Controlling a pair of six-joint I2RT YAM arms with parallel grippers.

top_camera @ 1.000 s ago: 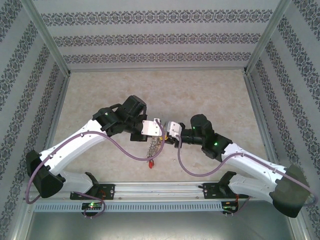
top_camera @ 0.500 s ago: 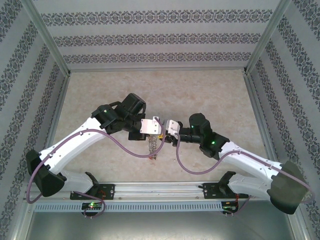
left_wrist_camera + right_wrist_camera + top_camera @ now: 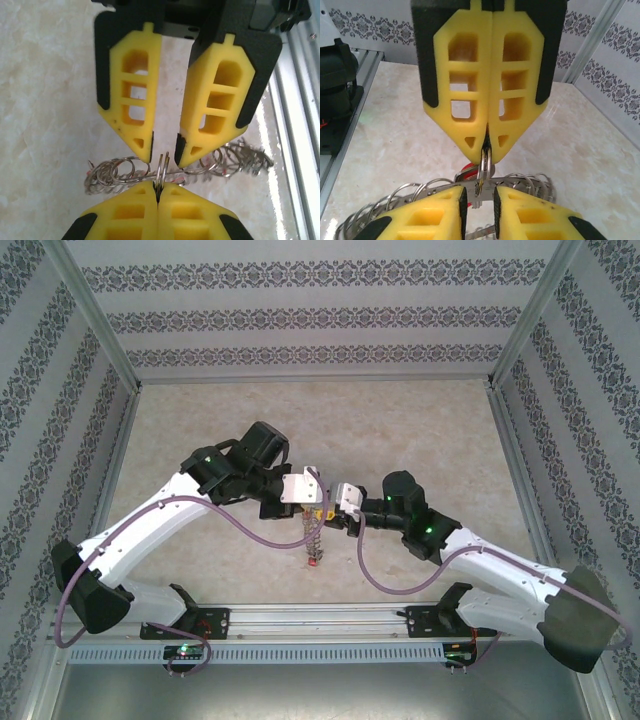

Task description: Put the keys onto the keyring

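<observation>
Bright, even light, soft shadows; wrist-cam foregrounds slightly blurry, bkgd soft

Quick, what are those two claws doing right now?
Left gripper: jaws shut on the keyring.
Right gripper: jaws slightly open, straddling that ring, apparently not clamping it.

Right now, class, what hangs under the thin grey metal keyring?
A bunch of small silver-grey metal keys, ending in a red tag. Yellow gripper fingers cover where the bunch meets the keyring.
</observation>
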